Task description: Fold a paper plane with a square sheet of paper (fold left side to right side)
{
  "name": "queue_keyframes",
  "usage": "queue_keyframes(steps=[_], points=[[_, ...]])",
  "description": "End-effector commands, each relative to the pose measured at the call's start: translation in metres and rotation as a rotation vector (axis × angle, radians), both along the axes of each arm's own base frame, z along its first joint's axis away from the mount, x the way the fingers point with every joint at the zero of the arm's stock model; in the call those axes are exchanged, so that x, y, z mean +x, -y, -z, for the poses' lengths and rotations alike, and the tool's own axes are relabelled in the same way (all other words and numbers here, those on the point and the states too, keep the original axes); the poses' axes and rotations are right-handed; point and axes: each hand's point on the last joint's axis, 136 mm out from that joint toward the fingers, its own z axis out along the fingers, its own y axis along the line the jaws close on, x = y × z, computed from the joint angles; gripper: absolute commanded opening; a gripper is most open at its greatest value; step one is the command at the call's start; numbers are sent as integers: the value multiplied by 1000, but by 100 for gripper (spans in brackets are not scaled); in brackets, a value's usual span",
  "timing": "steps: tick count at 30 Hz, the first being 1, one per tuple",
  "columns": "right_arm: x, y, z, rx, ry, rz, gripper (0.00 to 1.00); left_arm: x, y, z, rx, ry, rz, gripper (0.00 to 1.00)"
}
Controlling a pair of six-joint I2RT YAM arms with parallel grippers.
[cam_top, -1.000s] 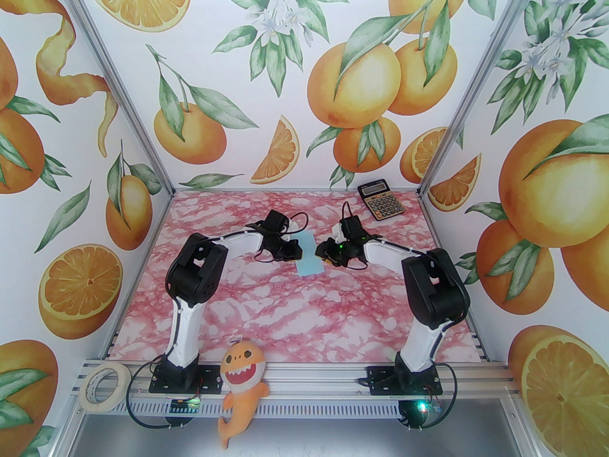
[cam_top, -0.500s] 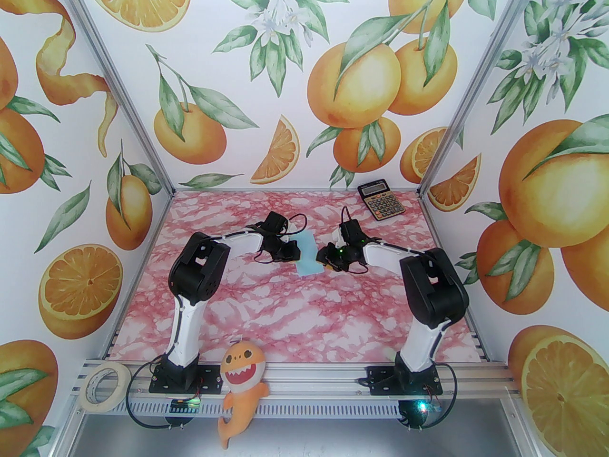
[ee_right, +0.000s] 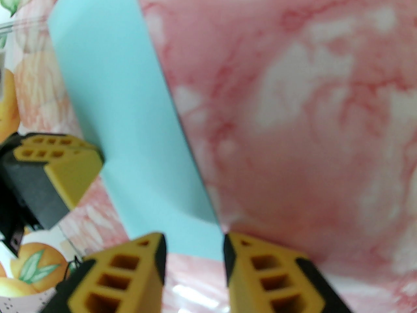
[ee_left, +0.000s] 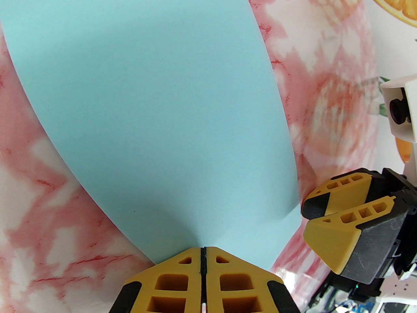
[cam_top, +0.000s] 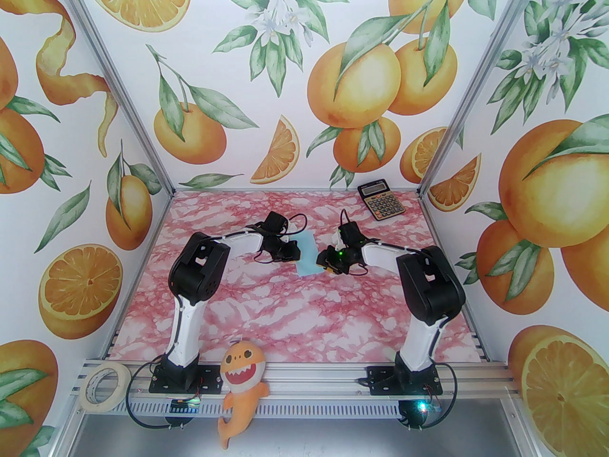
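Paper: the square sheet of paper (cam_top: 307, 254) is at the middle of the pink marble table (cam_top: 285, 312), between the two arms. Its left side seems bowed upward.
Left jaws: pressed together, clamped on the sheet's left edge.
Right jaws: apart, at the sheet's near right corner. The wrist view is too blurred to tell whether they touch it.
Calculator (cam_top: 381, 201): far right corner, well apart from the sheet.

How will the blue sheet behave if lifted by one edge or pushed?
Probably floppy: the square sheet of paper bows where the left gripper pinches its edge. It looks thin, so likely very light; it may slide on the glossy table when pushed.
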Motion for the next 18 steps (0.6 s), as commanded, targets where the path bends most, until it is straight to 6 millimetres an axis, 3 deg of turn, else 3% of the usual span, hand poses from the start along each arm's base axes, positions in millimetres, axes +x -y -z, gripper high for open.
queue_keyframes(steps=[1,10,18], points=[[-9,-12,6,6,-27,-20,36,0,0,4,-1,-1,2,8],[-10,-5,9,-17,-31,-12,36,45,-2,-47,-92,84,-48,9],[-11,-5,6,-17,-25,-15,37,71,-8,-25,-57,81,-48,9]])
